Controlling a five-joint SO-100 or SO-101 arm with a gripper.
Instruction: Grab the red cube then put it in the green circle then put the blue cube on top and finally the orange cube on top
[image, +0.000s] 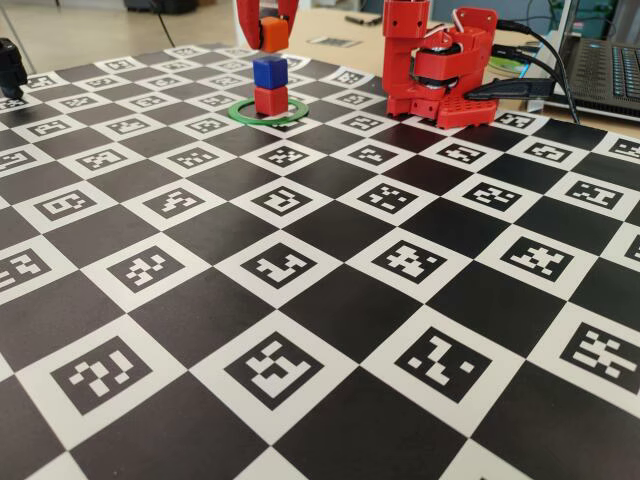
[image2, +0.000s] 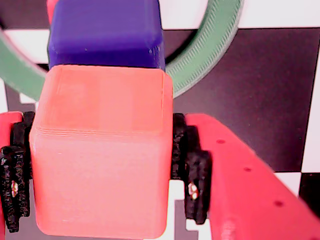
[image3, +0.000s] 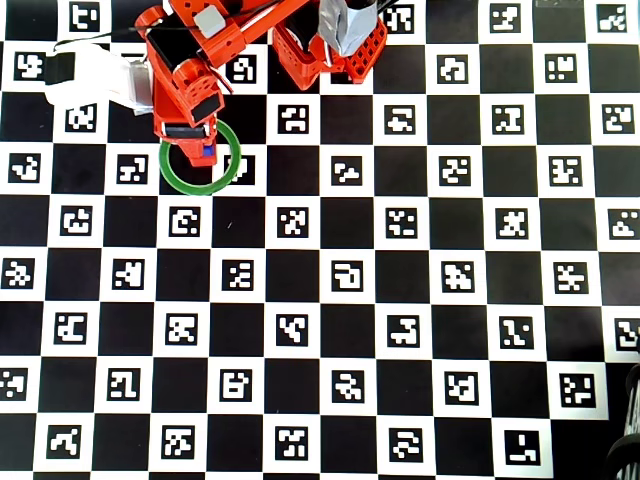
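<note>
- The green circle (image: 267, 112) lies flat on the checkerboard-marker bench (image: 320, 330), in the fixed view at the far side, to the left of the red arm's base (image: 440, 75).
- The red cube (image: 271, 100) stands inside the green circle, resting on the bench.
- The blue cube (image: 269, 72) sits squarely on top of the red cube, so the two make a short stack within the ring.
- The orange cube (image: 274, 34) hangs just above the blue cube; a thin gap shows between them in the fixed view.
- The pincer (image: 268, 30) is closed on the orange cube, one finger on each of two opposite sides.
- In the wrist view the black pads (image2: 192, 170) press the orange cube (image2: 100, 155) from left and right, with the blue cube (image2: 106, 33) directly beyond it and arcs of the green circle (image2: 207, 50) showing to both sides.
- In the overhead view the arm's head (image3: 186, 105) covers most of the stack; only a speck of the blue cube (image3: 208, 151) shows, inside the upper part of the green circle (image3: 200, 186).
</note>
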